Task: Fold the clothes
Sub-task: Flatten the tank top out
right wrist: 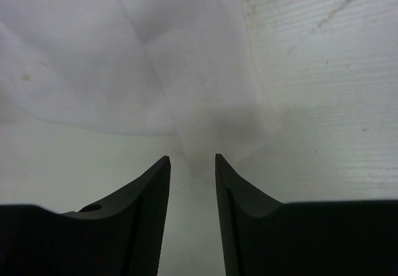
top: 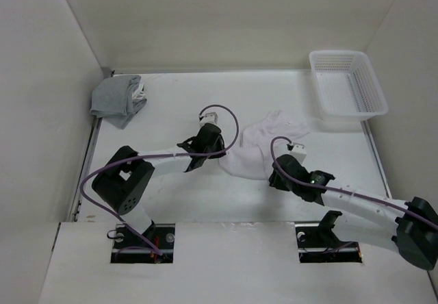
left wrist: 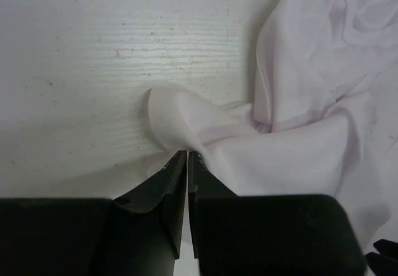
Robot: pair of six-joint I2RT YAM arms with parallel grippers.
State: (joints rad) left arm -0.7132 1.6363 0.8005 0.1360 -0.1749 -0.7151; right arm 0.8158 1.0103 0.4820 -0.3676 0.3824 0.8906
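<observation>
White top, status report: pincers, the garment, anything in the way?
Left pincer shut on a fold of the white top. Right pincer open over its edge. Top crumpled mid-table, unfolded. Grey cloth, basket well clear.

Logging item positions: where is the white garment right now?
In the top view the white garment lies crumpled at centre, between the left gripper, which pinches its edge, and the open right gripper, front-left of the white basket.
</observation>
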